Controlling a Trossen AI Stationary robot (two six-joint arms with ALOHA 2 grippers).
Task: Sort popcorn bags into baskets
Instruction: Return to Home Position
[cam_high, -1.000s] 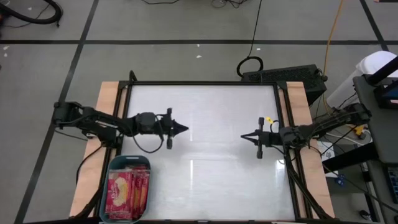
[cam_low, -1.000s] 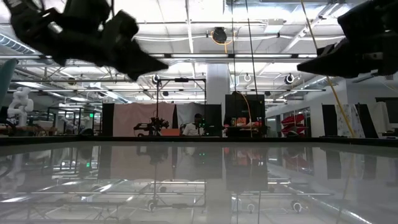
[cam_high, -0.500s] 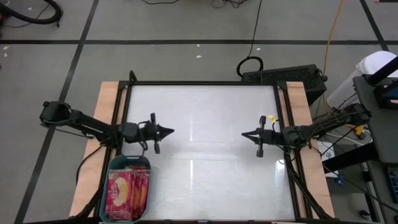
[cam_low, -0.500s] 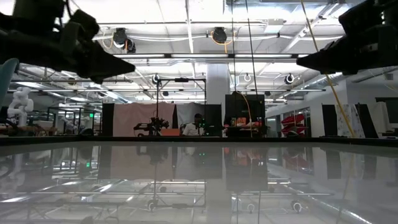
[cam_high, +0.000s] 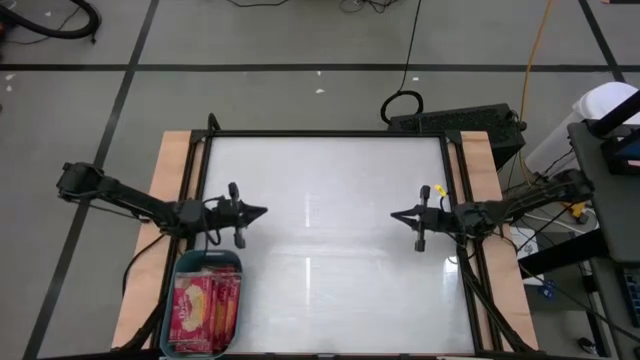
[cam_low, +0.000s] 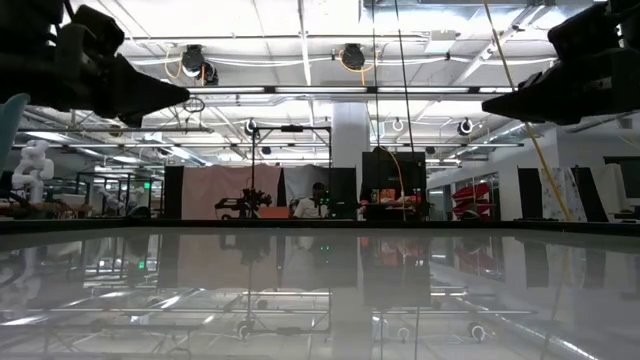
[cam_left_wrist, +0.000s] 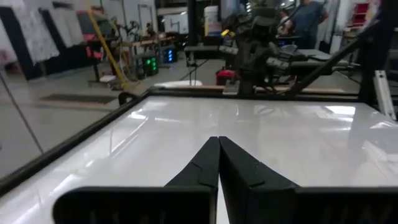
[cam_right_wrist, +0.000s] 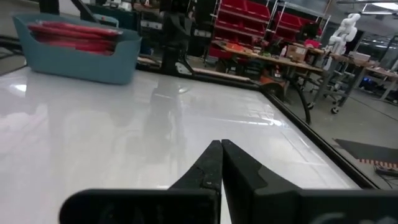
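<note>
Two grippers face each other across the high view. My left gripper (cam_high: 262, 211) is by the left edge and my right gripper (cam_high: 394, 215) by the right, well apart, with the glossy white table (cam_high: 330, 170) lying open between them inside its black frame (cam_high: 330, 133). The teal bin (cam_high: 210, 257) sits in the left corner at the view's lower side, near the left gripper, with its long axis along the left edge. The red popcorn bags (cam_high: 205, 305) lie packed inside, their long sides running with the bin's.

Low view: the left gripper (cam_low: 183, 96) and the right gripper (cam_low: 487, 103) hang high over the mirror-like top.

Left wrist view: my left gripper (cam_left_wrist: 218, 139) is pressed together to a point.

Right wrist view: the right gripper (cam_right_wrist: 221, 143) is likewise pressed together. The round-cornered plastic bin (cam_right_wrist: 74, 62) stands far across the table, with the bags' (cam_right_wrist: 74, 30) red edges showing above its rim.
</note>
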